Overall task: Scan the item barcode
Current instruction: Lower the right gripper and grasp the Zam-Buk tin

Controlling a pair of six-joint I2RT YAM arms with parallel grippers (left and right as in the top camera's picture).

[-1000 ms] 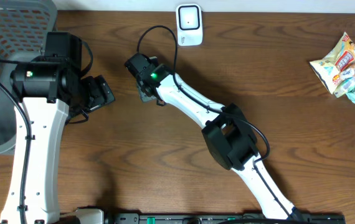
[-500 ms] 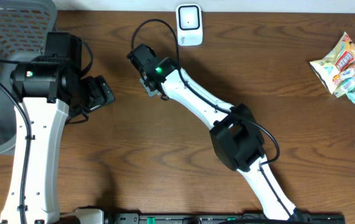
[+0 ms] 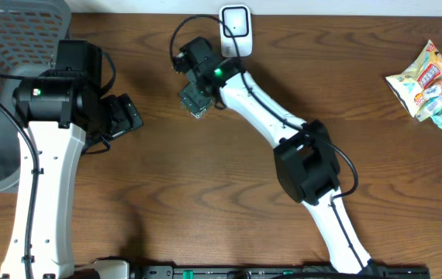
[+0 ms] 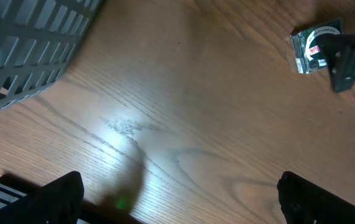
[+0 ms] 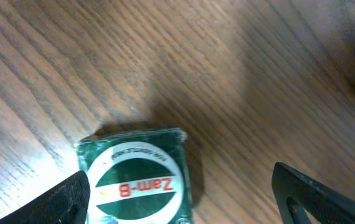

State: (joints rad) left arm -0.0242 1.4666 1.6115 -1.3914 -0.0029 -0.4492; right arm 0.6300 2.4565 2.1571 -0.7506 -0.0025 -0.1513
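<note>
pack: the green pack point(image 3: 193, 100) lies flat on the table point(image 3: 167, 194), round label up. It is in the upper centre of the overhead view, near the scanner point(image 3: 236, 31) at its lower left, not touching it.
why there: this looks like a spot from which a short lift would bring it before the scanner. No barcode shows on the upward face, so I judge it is on a side or underneath.
right gripper point(image 5: 180, 186): the fingers are spread wide either side of the pack, with bare wood showing on the right side. Nothing is clamped.
right arm: it runs diagonally from the lower right of the frame to the upper centre, with the elbow bent mid-frame and the wrist tipped down over the pack.
left gripper point(image 4: 179, 186): wide and empty, over bare wood.
left arm: folded at the left of the frame beside the basket point(image 3: 4, 39), apparently waiting. The pack shows in the upper right of its wrist view.
bags point(image 3: 426, 77): at the upper right, well apart from both arms.
</note>
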